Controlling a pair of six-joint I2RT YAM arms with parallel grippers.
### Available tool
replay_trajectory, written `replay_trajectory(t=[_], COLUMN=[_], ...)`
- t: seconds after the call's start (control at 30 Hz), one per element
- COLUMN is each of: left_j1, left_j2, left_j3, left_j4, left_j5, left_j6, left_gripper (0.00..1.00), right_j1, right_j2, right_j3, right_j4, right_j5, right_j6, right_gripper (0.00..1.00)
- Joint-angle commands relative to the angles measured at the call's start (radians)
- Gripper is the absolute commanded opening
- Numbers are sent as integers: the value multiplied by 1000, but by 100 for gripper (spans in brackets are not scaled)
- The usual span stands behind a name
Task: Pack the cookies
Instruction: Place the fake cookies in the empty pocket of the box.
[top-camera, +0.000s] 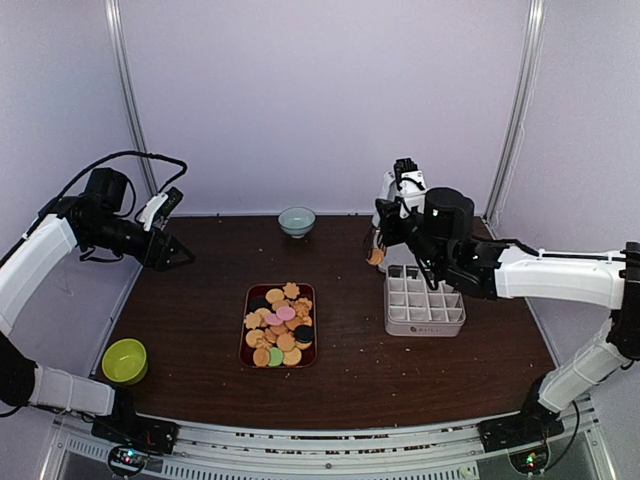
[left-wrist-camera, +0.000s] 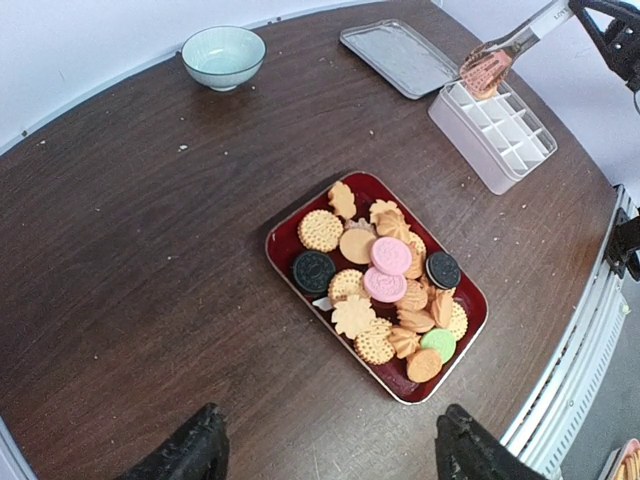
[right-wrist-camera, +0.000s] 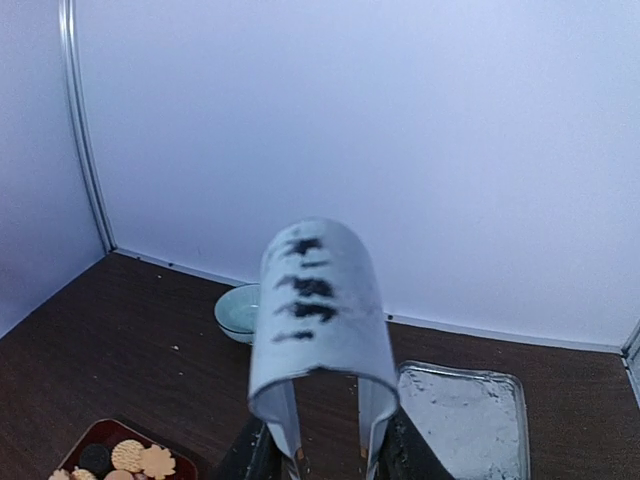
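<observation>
The left arm (top-camera: 35, 262) and right arm (top-camera: 560, 277) have white shells over the long links and black joints. A black cable (top-camera: 120, 156) loops above the left arm. The left hand (left-wrist-camera: 330, 445) has matte black fingers (left-wrist-camera: 195, 455). Each black base (top-camera: 135, 432) shows a small green light (top-camera: 125, 460).

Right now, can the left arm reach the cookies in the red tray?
Probably yes. The left gripper hangs open and empty, nothing stands between it and the cookies, and the right gripper, holding tongs, is off by the white divided box.

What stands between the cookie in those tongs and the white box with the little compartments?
Nothing visible. The cookie hangs in the tongs right by a far corner of the white box, whose compartments lie uncovered.
</observation>
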Motion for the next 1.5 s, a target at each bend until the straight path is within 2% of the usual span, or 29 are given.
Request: replay_trajectory(t=[0.0,0.73,1.1,1.33,1.47], left_j1=[8,7,7,7,7], left_j2=[-4,37,48,55,54], left_j3=[5,42,50,54,57], left_j4=[32,31,24,24,23], left_j5=[18,22,26,32,34], left_j6=[-3,-9,-14,-14,-16], left_gripper=[74,73,73,73,73], right_j1=[-47,-138,-141,-141,-141], right_j2=[-32,113,122,99,86], right_j3=[-47,-10,-15,-17,-18], right_j4=[2,24,41,44,43], right_j5=[42,33,3,-11,-22], right_j6=[-32,-63,-50,-52,-48], right_gripper=[3,7,34,41,39])
